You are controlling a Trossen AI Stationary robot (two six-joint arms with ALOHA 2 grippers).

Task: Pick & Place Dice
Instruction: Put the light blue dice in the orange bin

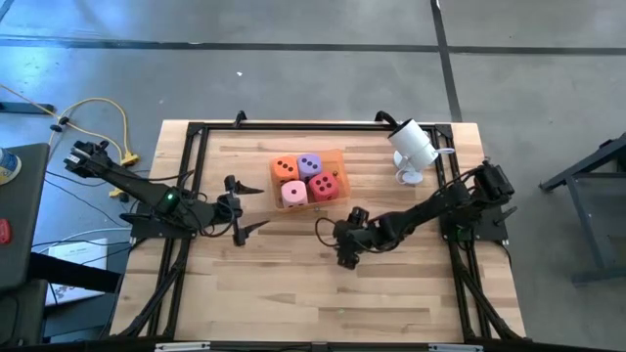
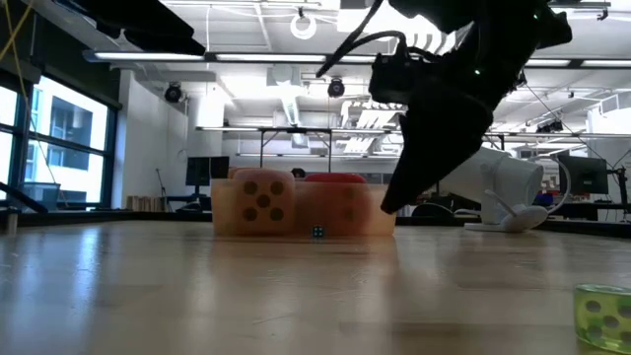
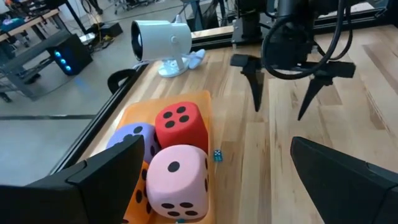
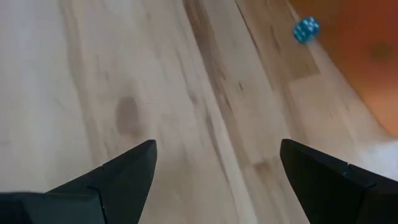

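Four foam dice sit together in a translucent orange tray (image 1: 337,156) at the table's middle: orange (image 1: 286,168), purple (image 1: 310,164), pink (image 1: 293,193) and red (image 1: 324,187). The left wrist view shows the red die (image 3: 180,124), the pink die (image 3: 180,180) and the purple die (image 3: 134,140). My left gripper (image 1: 245,205) is open and empty just left of the tray. My right gripper (image 1: 331,244) is open and empty over bare wood, nearer than the tray; its fingers (image 4: 124,171) hold nothing.
A tiny blue die (image 3: 217,155) lies on the wood beside the tray's near side. A small green translucent die (image 2: 601,316) lies near the table's front. A white camera (image 1: 413,147) stands at the far right. A black frame (image 1: 196,132) runs round the table.
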